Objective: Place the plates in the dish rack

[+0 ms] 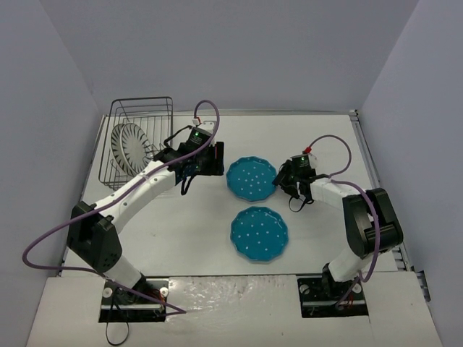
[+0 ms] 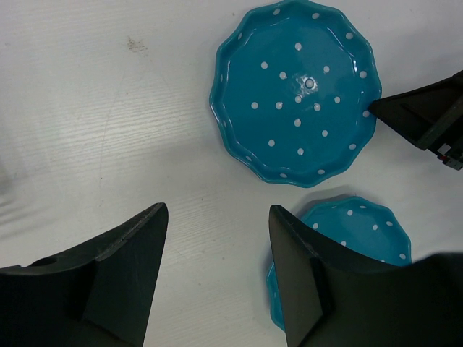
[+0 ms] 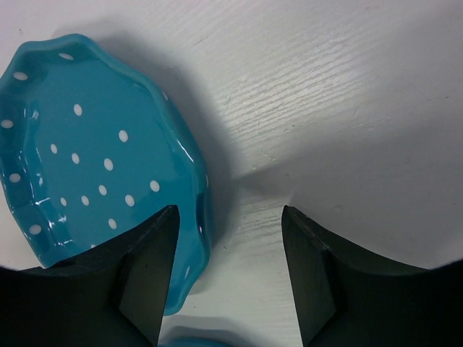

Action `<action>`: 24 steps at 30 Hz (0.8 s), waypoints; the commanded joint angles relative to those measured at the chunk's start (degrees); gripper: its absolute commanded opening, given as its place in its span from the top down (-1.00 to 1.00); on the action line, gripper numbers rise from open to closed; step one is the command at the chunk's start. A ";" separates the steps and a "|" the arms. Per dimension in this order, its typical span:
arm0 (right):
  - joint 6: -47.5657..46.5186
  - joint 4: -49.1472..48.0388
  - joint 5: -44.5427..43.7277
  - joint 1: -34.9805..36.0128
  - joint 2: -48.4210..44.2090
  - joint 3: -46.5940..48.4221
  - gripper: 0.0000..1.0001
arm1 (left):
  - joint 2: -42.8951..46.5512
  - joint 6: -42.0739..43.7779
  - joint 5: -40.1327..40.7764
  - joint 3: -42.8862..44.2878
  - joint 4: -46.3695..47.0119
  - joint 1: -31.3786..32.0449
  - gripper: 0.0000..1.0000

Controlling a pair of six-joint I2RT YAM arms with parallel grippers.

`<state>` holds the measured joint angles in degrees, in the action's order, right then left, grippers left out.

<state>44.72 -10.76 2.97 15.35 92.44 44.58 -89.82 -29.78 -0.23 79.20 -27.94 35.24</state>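
Two white striped plates (image 1: pixel 129 148) stand upright in the grey wire dish rack (image 1: pixel 163 108) at the far left. Two teal dotted plates lie on the table: the far one (image 1: pixel 252 178) and the near one (image 1: pixel 259 233). My left gripper (image 1: pixel 215 160) is open and empty, just left of the far teal plate (image 2: pixel 295 90); the near plate (image 2: pixel 358 228) shows behind its right finger. My right gripper (image 1: pixel 283 177) is open at the far plate's right rim. In the right wrist view this plate (image 3: pixel 87 144) has its edge between the open jaws (image 3: pixel 226 217), close to the left finger (image 3: pixel 148 253).
The white table (image 1: pixel 318 130) is walled in by grey panels on three sides. The rack stands in the far left corner. The right gripper's finger (image 2: pixel 427 112) shows at the right edge of the left wrist view. A sliver of the near plate (image 3: pixel 192 341) shows at the bottom of the right wrist view.
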 commanded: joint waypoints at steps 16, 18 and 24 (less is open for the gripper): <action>8.87 -6.73 -8.64 4.33 3.37 0.26 0.37 | 2.98 -0.28 0.23 1.05 3.33 0.43 -0.08; 8.98 -6.73 -8.68 4.34 3.61 0.08 0.50 | 2.90 -0.28 0.23 0.96 3.33 0.44 -0.08; 9.04 -7.23 -8.36 4.75 4.91 0.19 0.61 | 2.89 -0.36 0.23 0.75 3.48 0.35 -0.08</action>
<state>52.99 -16.18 -3.12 19.41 96.51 44.51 -89.80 -29.80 -0.22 78.94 -27.52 35.31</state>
